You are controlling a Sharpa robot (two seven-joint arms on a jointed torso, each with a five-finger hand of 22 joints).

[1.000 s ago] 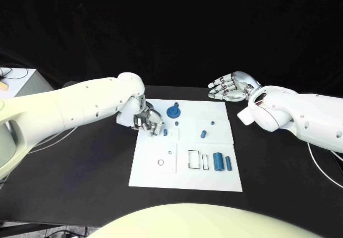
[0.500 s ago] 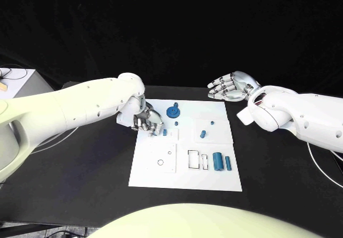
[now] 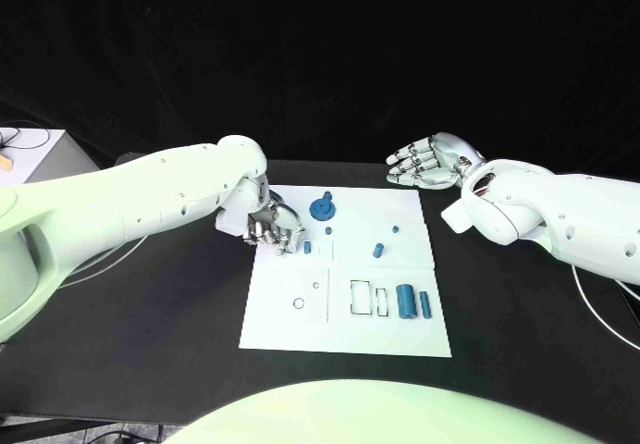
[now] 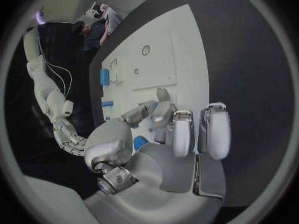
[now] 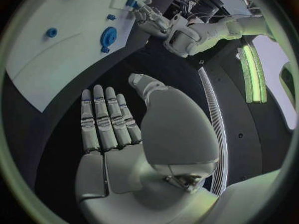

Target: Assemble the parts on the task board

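Observation:
The white task board (image 3: 287, 324) lies mid-table. My left hand (image 3: 274, 225) hovers over its far left part, fingers bent down, fingertips right beside a small blue part (image 3: 307, 247) that stands in the board; contact cannot be told. The left wrist view has my left hand (image 4: 168, 129) above the board (image 4: 168, 59), and the right wrist view has the small part (image 5: 131, 3) at its fingertips. A blue disc with a knob (image 3: 323, 207), a tiny peg (image 3: 396, 228), an oblong piece (image 3: 380, 249) and two cylinders (image 3: 405, 301) lie on the board. My right hand (image 3: 429, 159) is raised beyond the far right corner, fingers spread, holding nothing.
Black-outlined slots (image 3: 363, 297) and a small ring mark (image 3: 299, 302) sit on the board's near half. A pale cabinet (image 3: 33, 157) stands at the table's far left. Bare black table (image 3: 147, 324) surrounds the board.
My left hand has stayed beside the small blue part, which stays where it was. The right hand has not moved.

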